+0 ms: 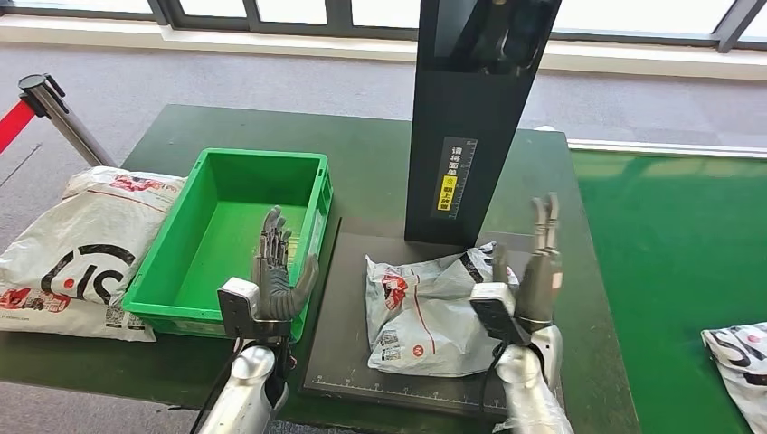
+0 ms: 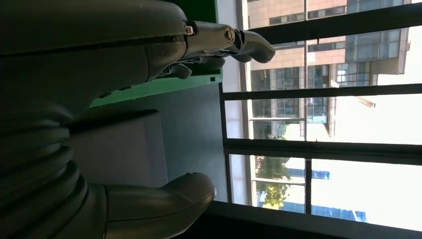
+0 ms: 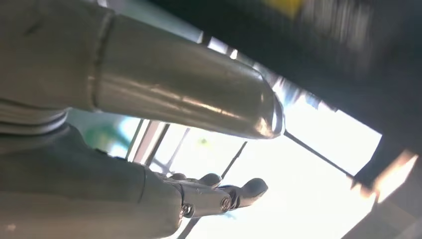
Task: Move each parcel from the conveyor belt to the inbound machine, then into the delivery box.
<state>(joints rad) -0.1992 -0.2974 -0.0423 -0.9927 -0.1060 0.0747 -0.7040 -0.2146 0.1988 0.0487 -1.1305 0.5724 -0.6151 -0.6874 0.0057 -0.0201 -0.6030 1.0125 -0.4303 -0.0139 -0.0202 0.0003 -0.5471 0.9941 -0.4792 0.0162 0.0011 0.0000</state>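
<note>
White plastic mailers mark the route: two parcels lie left of the green delivery box (image 1: pixel 237 237), probably spilled or waiting. Over the box's near rim the left hand (image 1: pixel 276 271) stands upright, fingers spread, holding nothing, ready to help. Next comes the parcel (image 1: pixel 425 312) on the inbound machine's black platform (image 1: pixel 348 362), placed beneath the scanner column (image 1: pixel 470 117) for reading. Just beside it the right hand (image 1: pixel 540 262) is raised, fingers straight, empty. Another parcel (image 1: pixel 742 357) waits on the green conveyor belt (image 1: pixel 678 253).
</note>
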